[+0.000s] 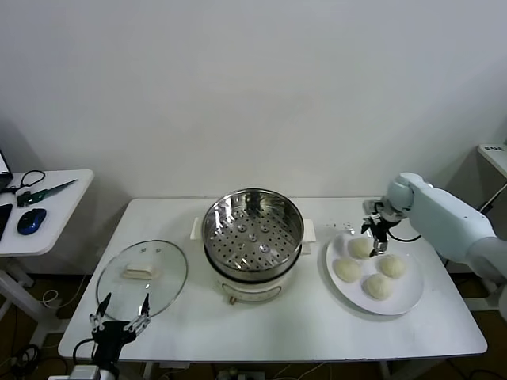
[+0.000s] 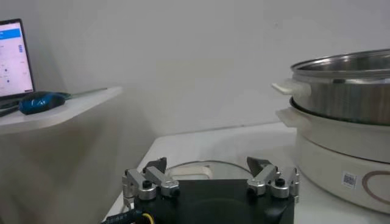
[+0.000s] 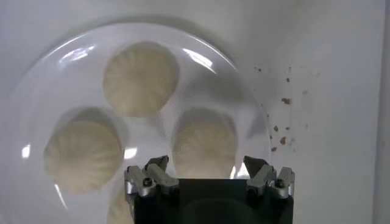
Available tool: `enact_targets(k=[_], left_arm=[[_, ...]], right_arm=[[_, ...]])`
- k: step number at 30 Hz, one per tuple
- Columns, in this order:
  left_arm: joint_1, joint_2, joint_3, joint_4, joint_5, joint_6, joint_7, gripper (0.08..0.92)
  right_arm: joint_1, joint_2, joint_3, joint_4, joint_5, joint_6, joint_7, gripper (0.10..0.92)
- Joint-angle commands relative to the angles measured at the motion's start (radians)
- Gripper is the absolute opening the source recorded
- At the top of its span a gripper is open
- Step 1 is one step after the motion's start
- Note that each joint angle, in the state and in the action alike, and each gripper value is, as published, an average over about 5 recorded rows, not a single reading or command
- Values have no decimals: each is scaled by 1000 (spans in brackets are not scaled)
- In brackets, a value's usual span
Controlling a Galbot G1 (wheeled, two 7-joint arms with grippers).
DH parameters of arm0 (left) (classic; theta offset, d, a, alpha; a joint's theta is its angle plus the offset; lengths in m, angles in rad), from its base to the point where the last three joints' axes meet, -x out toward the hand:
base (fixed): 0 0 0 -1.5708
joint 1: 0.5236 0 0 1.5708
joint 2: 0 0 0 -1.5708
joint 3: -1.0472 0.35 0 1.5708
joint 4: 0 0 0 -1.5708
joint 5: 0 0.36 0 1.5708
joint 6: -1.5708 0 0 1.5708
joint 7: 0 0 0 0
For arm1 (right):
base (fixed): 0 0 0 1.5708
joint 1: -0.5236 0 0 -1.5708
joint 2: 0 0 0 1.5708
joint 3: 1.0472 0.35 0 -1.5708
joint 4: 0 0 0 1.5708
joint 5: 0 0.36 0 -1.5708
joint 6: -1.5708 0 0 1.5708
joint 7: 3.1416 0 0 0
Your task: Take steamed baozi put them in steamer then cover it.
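Note:
Several pale steamed baozi lie on a white plate at the right of the table. My right gripper hangs open just over the one at the back of the plate. In the right wrist view that baozi lies between the spread fingers of the gripper, with no contact visible. The steel steamer stands uncovered mid-table, its perforated tray bare. The glass cover lies flat at the left. My left gripper waits open at the table's front left edge, its fingers near the cover.
A side table at the far left carries a blue mouse and cables. Crumbs dot the table beside the plate. The steamer's wall rises to one side of the left gripper.

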Motion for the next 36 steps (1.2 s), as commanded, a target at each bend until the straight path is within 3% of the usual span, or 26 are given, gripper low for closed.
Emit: enact_targets(k=[1,13,20,27,31,36], left_arm=[[0,0,1,3,7,-3,-1,823],[7,-11,0,-14,18,-1,-3,823],[8,-15,6,-18,29,-1,-5,823],[8,-16,6,-25,33,0,-5,823],[9,-13,6,-27,35,0,-5,823],[8,-15,6,-36,41,1,-5,823]], right_arm=[[-39,41,69,-58,-41,1,19,791],[15,-14,15,52,-7,-14,19,639],[430,-80,-368,304,251,60,4,636],[876,35,-649,561,452,302,9,636],[927,126,-669,695,410,447,43,636],[833,216,-673,786,242,581,114,636]])
